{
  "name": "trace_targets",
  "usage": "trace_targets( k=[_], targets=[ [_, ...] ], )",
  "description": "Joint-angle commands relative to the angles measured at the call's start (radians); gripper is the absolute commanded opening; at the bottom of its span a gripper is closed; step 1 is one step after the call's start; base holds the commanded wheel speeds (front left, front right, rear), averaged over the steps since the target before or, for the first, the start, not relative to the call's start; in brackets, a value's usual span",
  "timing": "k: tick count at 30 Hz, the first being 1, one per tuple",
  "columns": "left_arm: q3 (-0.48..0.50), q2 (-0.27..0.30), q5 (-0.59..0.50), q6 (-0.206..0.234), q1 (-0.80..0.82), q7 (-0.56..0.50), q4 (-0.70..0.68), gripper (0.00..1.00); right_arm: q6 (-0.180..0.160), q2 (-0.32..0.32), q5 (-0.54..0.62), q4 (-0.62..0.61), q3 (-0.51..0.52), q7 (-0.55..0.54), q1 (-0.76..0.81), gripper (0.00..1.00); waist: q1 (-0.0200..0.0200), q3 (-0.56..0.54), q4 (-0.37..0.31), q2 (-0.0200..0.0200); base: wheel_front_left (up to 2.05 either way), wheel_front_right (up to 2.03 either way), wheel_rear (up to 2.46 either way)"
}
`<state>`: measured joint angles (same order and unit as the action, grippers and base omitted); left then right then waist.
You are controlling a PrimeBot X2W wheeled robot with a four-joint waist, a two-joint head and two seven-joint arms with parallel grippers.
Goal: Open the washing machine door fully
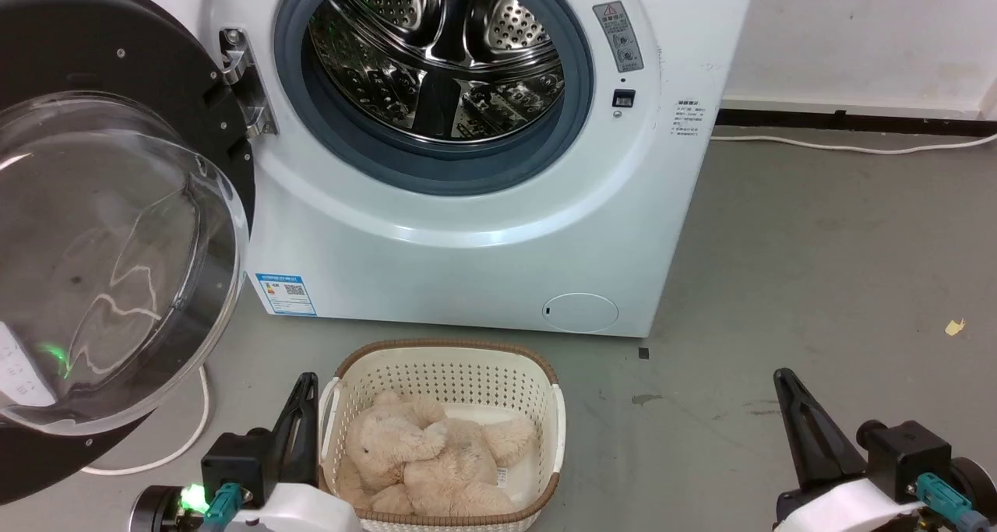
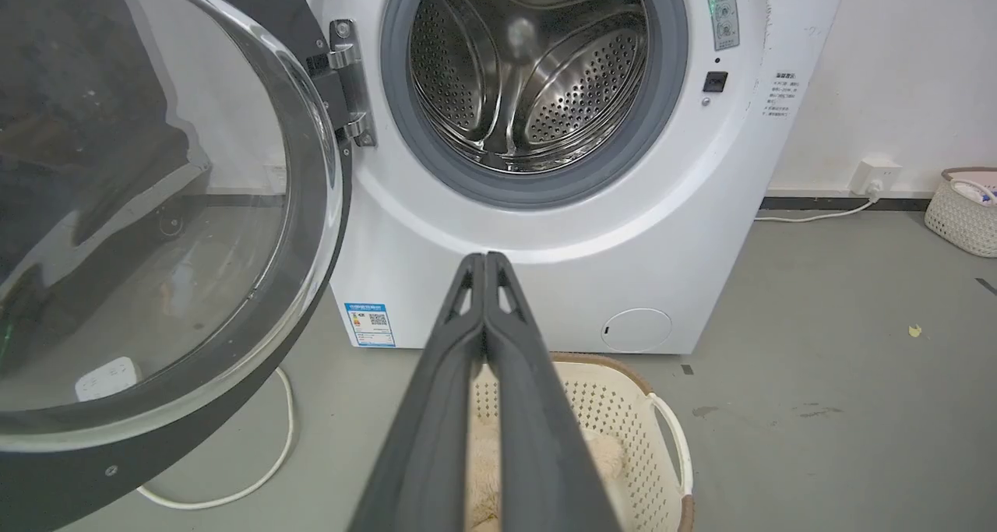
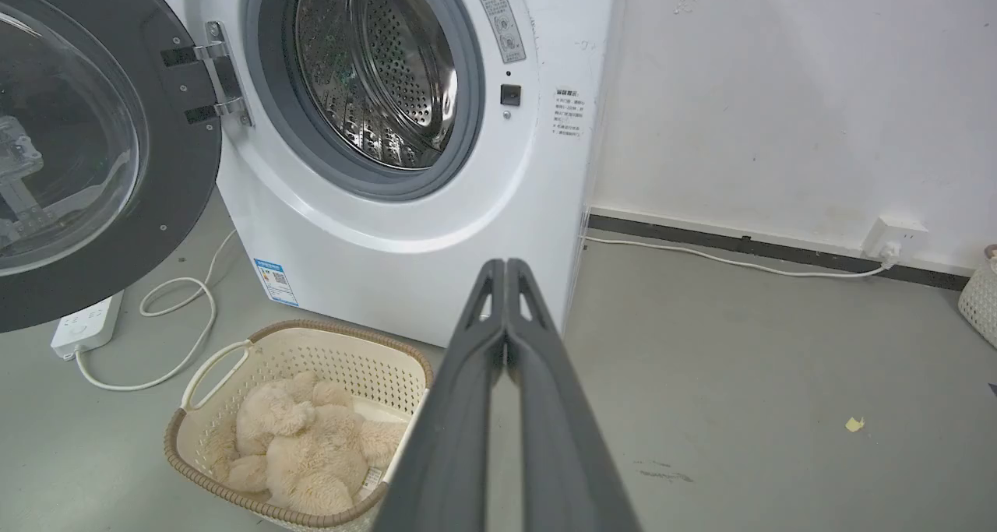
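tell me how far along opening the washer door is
Done: the washing machine door stands swung wide on its hinge, the drum fully exposed. In hand: nothing; the left tool and right tool are shut, empty and clear of the door. Left: at most a final push, if the hinge allows more.

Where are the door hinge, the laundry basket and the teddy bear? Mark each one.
door hinge (image 1: 248,88), head view, on its metal bracket.
laundry basket (image 1: 452,380), head view, on its far inner wall.
teddy bear (image 1: 436,458), head view, on its furry body.
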<state>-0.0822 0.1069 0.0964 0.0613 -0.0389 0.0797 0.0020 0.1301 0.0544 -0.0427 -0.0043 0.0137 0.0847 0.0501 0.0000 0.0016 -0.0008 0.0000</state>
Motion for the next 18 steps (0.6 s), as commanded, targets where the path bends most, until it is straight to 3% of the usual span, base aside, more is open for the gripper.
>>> trace_targets(
  k=[1,18],
  targets=[
    [0.007,-0.006,-0.013,-0.007,0.015,-0.003,-0.001,0.0,0.0,-0.003,0.009,0.003,-0.002,-0.005,-0.017,0.0,0.0,0.0,0.0,0.0,0.0,0.0,0.0],
    [0.036,-0.026,-0.046,-0.028,0.025,-0.033,-0.002,0.0,0.0,-0.003,0.022,0.003,-0.007,-0.036,-0.03,0.0,0.0,-0.001,0.0,0.0,0.0,0.0,0.0]
  ],
)
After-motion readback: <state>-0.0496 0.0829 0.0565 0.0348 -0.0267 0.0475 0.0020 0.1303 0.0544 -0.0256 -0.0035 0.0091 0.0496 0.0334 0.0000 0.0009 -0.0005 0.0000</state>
